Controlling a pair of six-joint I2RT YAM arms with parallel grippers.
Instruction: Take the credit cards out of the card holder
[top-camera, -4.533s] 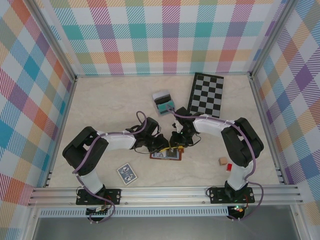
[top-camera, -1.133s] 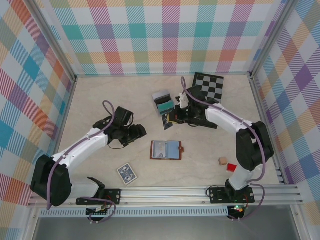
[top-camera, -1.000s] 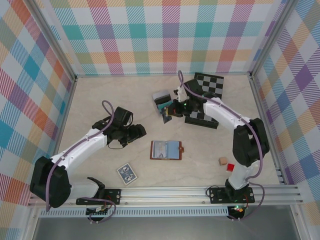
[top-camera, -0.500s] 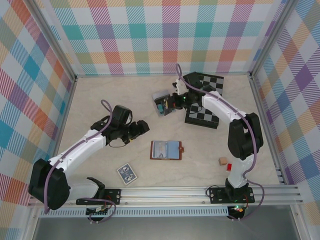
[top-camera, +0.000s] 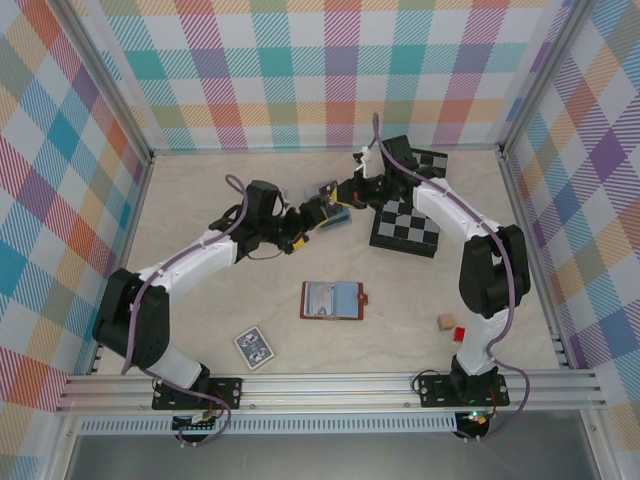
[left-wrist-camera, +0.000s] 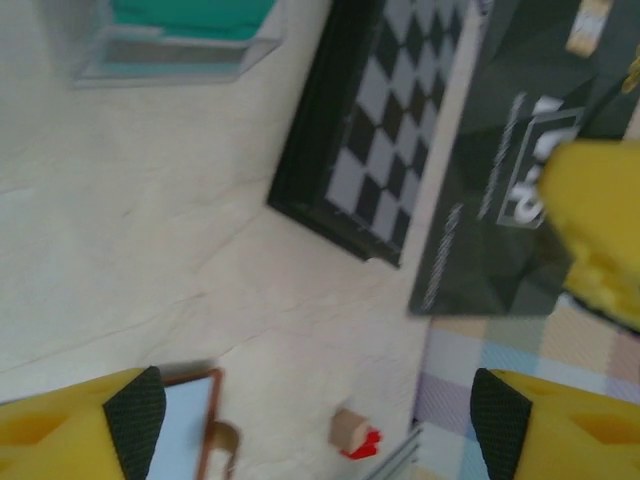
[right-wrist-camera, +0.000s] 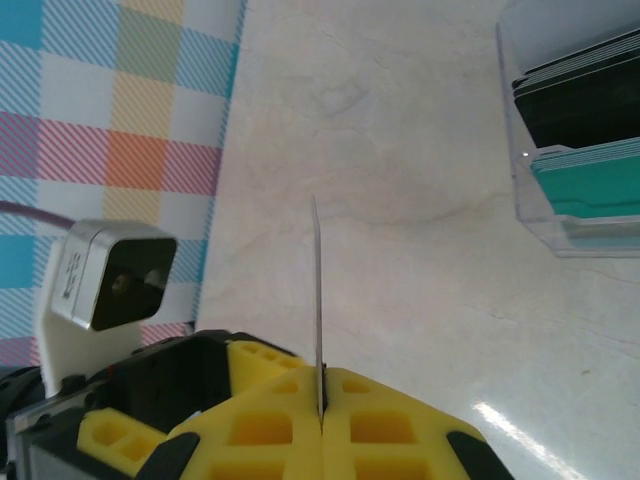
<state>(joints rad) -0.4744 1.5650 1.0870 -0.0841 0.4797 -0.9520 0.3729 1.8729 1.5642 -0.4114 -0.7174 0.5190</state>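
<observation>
The card holder (top-camera: 333, 299) is lying open and flat in the middle of the pale marble-look table (top-camera: 400, 335), well apart from both of my grippers. A dark grey credit card (left-wrist-camera: 490, 190) is sitting pinched between the closed yellow fingers of my right gripper (right-wrist-camera: 320, 392), raised above the far part of the table. My left gripper (left-wrist-camera: 318, 415) is hovering just beside the card, fingers spread wide with nothing between them. Below the two grippers, a clear small box (right-wrist-camera: 575, 150) holding dark and teal cards is resting on the table, with a black-framed checkerboard (top-camera: 405, 215) near its right side. A blue patterned playing-card deck (top-camera: 254, 347) is lying near the front edge. A wooden block (top-camera: 445, 322) is sitting just beside a red block (top-camera: 459, 334) at front right. Bright plaid walls (top-camera: 330, 80) are closing in three sides, and bare table is lying open on the left.
</observation>
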